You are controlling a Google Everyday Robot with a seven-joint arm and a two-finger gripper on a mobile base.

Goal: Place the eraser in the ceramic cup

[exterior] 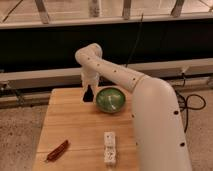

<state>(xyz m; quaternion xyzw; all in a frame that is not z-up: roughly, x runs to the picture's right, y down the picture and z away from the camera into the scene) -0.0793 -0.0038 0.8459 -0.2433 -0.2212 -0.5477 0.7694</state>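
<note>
a wooden surface (75,125) fills the lower middle of the view, standing on a speckled floor (20,135), with a dark wall and pale rails along the far side.

at the near left corner of the surface lies a thin reddish-brown object (57,150), set at a slant, well apart from everything else.

further right and toward the far edge, the end effector (88,95) hangs down from the arm's wrist, its dark tip well above the surface, just to the left of the green bowl (110,99). i cannot tell whether its tips are apart or together, nor whether anything is clamped in them; the dark shape at the tip could be the tool itself or something held, and that cannot be settled from here.

the green bowl sits upright near the far middle of the surface, its inside a mottled green.

near the front edge, a little right of centre, lies a long white ridged block (110,148), its long side running near to far.

the white arm (150,110) rises from the near right, covers the right part of the surface, and bends over at the far side to reach down beside the bowl.

the eraser and the ceramic cup cannot be made out anywhere in view.

at the far right, dark cables (192,102) lie on the floor.
</note>
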